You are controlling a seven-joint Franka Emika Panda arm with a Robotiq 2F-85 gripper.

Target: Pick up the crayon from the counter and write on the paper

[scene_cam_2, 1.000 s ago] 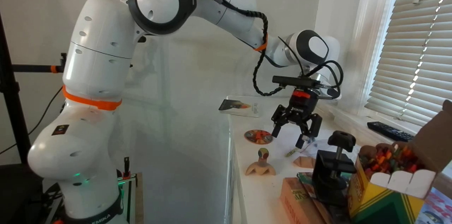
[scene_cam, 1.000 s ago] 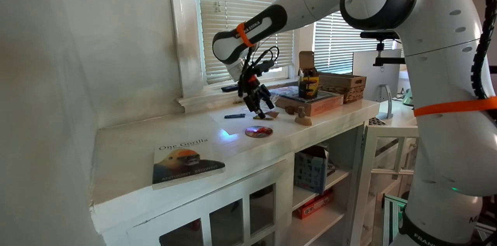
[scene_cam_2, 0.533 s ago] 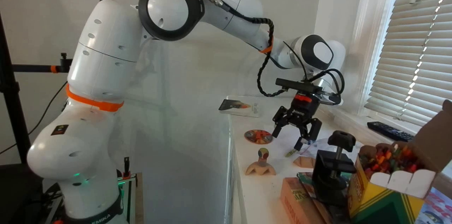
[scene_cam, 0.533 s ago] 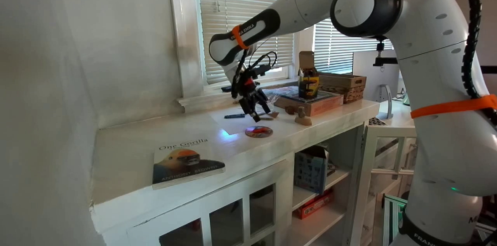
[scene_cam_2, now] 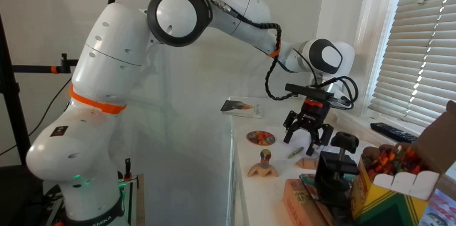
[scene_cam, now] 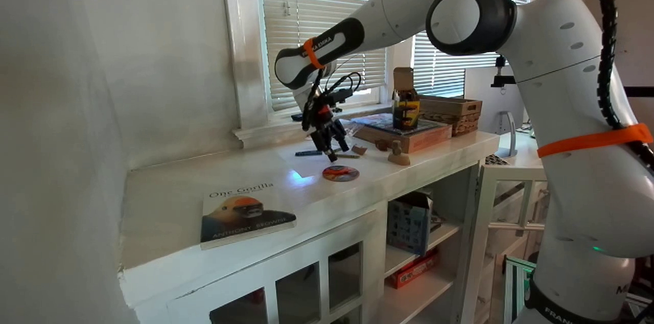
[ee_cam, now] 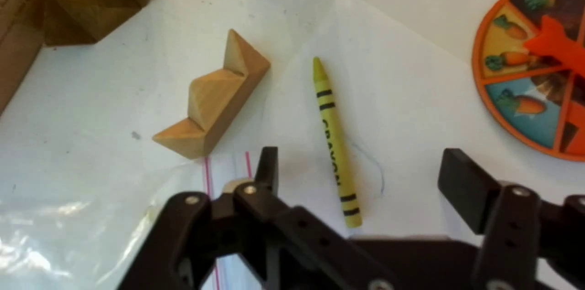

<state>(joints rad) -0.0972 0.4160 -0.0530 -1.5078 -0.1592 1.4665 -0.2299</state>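
Yellow paper-wrapped crayon [ee_cam: 335,142] lies, in the wrist view, on a white paper sheet [ee_cam: 406,93], tip near twelve o'clock; the black two-fingered gripper [ee_cam: 364,175], jaws parted, empty, flanks it at eight and four. Likely light, stiff, snappable: pinch mid-barrel, gently.

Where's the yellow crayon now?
In the wrist view, the crayon lies on the paper near centre, right of the wooden block and left of the disc.
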